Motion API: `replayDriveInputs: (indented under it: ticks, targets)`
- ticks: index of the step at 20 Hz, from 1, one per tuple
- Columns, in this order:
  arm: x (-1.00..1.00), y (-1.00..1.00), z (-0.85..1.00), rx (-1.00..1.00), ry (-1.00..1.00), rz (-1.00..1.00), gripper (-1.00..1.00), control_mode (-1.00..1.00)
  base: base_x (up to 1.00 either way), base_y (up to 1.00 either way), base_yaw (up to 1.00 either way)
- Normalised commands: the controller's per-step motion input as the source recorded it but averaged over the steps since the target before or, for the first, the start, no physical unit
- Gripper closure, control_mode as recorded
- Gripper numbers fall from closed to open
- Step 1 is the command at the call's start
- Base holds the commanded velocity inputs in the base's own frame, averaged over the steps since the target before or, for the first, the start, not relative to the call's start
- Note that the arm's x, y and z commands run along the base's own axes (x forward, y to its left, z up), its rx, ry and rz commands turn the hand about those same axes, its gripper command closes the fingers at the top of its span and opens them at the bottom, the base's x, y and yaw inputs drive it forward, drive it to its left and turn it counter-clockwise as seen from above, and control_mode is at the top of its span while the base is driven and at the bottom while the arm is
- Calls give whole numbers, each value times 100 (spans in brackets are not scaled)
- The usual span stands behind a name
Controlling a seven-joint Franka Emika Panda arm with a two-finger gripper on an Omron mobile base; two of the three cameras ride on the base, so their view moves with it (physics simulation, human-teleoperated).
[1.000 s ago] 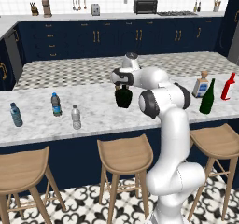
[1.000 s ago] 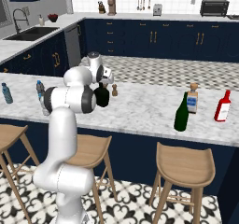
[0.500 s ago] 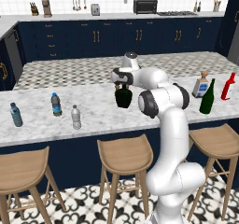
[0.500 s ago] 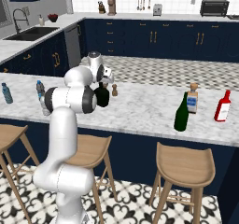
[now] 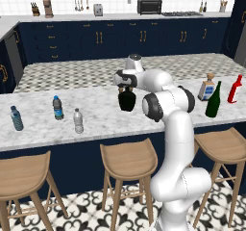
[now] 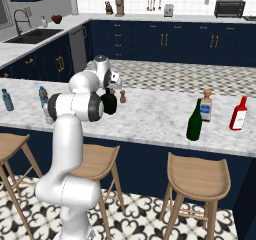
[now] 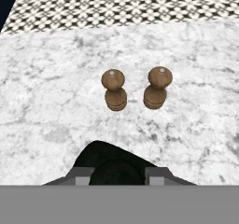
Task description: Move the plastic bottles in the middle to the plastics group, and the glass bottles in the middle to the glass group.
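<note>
No label text is legible: the water bottles (image 5: 57,108) carry blue bands (too small to read), and the square clear bottle (image 5: 208,86) has a white-blue label.

The surface is a grey-veined marble counter (image 5: 101,121), with navy cabinets and wooden stools.

The black bottle (image 5: 127,100) stands upright at mid-counter, neck up. The gripper (image 5: 127,87) is on its neck, jaws narrow with one on either side; a firm grip can't be confirmed. Two brown shakers (image 7: 115,90) stand just beyond it.

The green bottle (image 5: 213,99) stands upright beside the red bottle (image 5: 235,88). The unlabelled water bottle (image 5: 78,121) stands upright on the left.
</note>
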Motion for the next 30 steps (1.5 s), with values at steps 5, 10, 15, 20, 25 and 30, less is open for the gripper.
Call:
replayDriveInputs:
  ticks: [5, 10, 15, 20, 25, 30]
  targets:
    - [0, 0, 0, 0, 0, 0, 100, -100, 0, 0, 0]
    - [-58, -22, 0, 0, 0, -1, 100, -100, 0, 0, 0]
    - [-100, -45, 5, 0, -6, -8, 100, -100, 0, 0, 0]
    - [-83, -74, 15, 0, 0, -17, 100, -100, 0, 0, 0]
    - [-25, -79, 25, 0, 6, -25, 100, -100, 0, 0, 0]
    - [0, -78, 28, 0, 9, -23, 100, -100, 0, 0, 0]
